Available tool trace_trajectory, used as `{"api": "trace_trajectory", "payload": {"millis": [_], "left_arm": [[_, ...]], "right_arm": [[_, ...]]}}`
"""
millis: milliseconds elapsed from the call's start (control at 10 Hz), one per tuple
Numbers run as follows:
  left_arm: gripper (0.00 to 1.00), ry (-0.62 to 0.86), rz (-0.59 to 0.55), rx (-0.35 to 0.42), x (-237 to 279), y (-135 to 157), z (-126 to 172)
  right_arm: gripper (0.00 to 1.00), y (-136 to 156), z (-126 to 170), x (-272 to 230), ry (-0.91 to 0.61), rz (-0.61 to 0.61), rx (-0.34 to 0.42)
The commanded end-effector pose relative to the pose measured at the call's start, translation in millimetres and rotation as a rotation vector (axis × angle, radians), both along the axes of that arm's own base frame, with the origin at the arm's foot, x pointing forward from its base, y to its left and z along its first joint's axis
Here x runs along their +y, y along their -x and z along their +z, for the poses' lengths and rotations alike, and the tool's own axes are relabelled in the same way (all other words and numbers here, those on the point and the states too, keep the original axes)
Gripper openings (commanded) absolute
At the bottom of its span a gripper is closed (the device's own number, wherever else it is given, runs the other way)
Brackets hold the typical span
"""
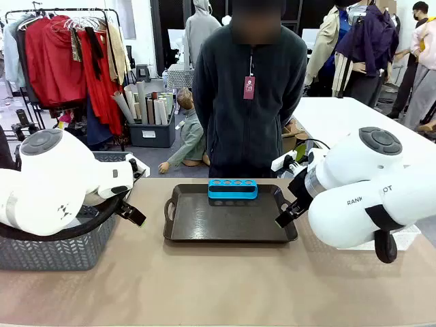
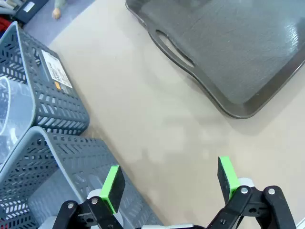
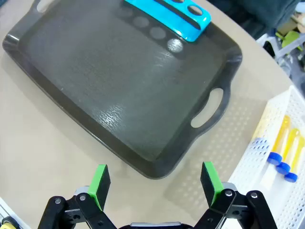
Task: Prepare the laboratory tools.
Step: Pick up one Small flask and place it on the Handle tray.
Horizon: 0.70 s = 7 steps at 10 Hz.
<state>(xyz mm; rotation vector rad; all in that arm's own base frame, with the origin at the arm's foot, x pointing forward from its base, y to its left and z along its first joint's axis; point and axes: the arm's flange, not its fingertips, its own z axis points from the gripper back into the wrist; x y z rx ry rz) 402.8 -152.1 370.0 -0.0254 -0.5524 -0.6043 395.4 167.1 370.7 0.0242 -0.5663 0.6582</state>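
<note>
Small amber tubes (image 3: 282, 145) with blue caps lie in a white perforated basket (image 3: 267, 124) to the right of the tray. Something clear (image 2: 7, 102) sits in the farther grey basket (image 2: 57, 102); I cannot tell what it is. My left gripper (image 1: 137, 195) (image 2: 170, 180) hangs open over the table edge of the nearer grey basket (image 2: 57, 167), nothing between its green pads. My right gripper (image 1: 287, 193) (image 3: 155, 182) is open above the table by the tray's near right corner, also empty.
A dark brown handled tray (image 1: 225, 225) (image 2: 228, 52) (image 3: 119, 90) lies mid-table with a blue rack with holes (image 1: 233, 189) (image 3: 174, 12) at its far edge. A grey mesh basket (image 1: 54, 248) stands at the left. A person (image 1: 248, 88) stands at the far side, hands out of sight.
</note>
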Motion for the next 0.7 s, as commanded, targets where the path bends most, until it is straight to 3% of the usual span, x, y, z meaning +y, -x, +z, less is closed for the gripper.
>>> {"api": "trace_trajectory", "payload": {"millis": [0, 600], "left_arm": [[1.00, 0.000, 0.000, 0.000, 0.0, 0.0, 0.1], [1.00, 0.000, 0.000, 0.000, 0.0, 0.0, 0.1]], "right_arm": [[1.00, 0.0, 0.2, 0.0, 0.000, 0.000, 0.000], [1.00, 0.0, 0.2, 0.0, 0.000, 0.000, 0.000]]}}
